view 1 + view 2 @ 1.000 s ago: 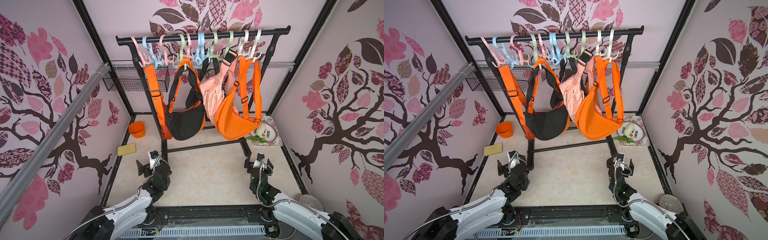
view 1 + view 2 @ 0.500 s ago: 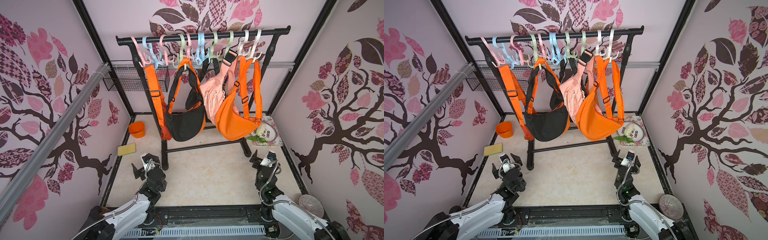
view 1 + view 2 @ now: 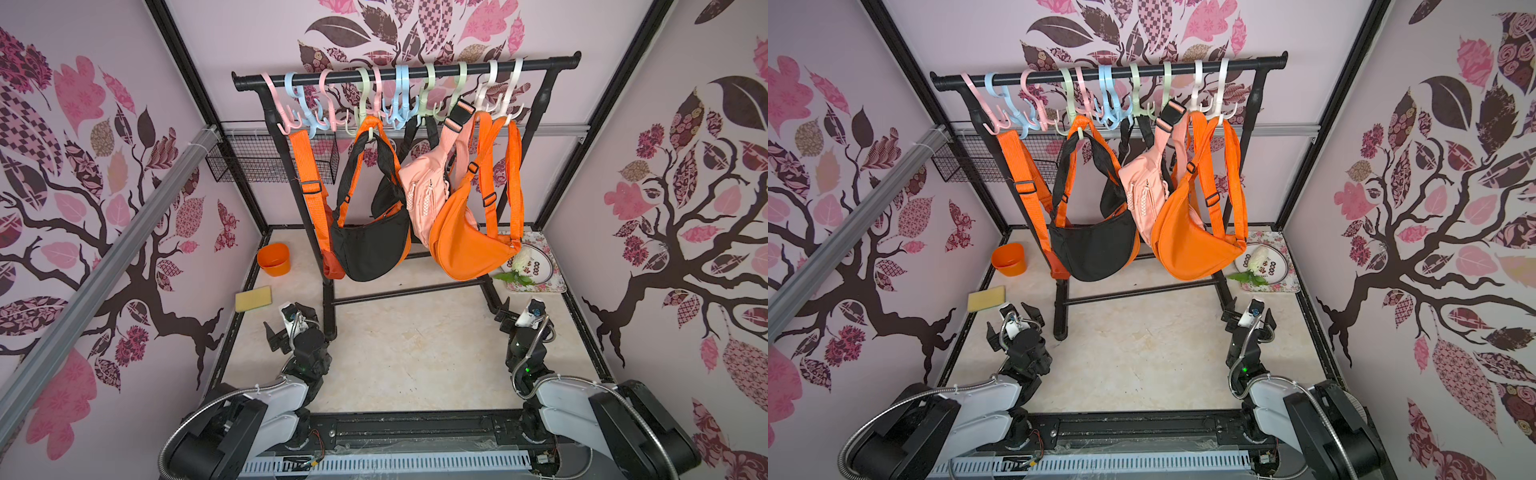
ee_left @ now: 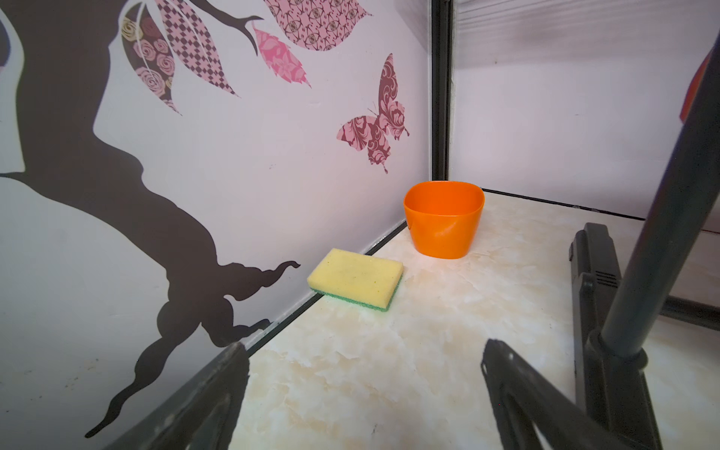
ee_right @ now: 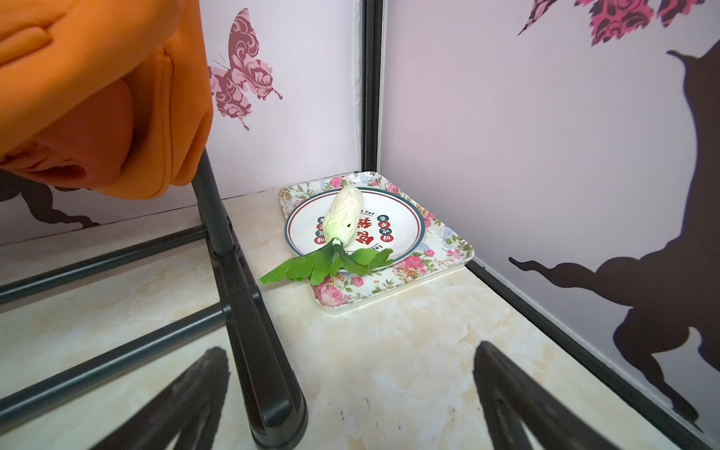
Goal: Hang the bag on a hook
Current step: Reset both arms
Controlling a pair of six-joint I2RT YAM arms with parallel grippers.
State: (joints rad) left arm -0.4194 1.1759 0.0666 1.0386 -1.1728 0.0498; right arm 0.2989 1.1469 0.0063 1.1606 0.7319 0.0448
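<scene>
Left gripper [image 3: 291,323], lower left of frame: jaws wide apart, nothing between them, low over beige marble-look tabletop [image 3: 407,353]. Right gripper [image 3: 524,320], lower right: jaws wide apart, empty.

Orange crescent fabric bag [image 3: 469,245], centre right, hangs by straps from white plastic hooks [image 3: 500,106] on black metal rack [image 3: 540,64]. Black crescent bag with orange straps [image 3: 370,249] and pink fabric bag [image 3: 424,187] hang beside it.

Yellow sponge [image 4: 356,278] and orange plastic cup [image 4: 444,222] ahead of left gripper, untouched.
</scene>
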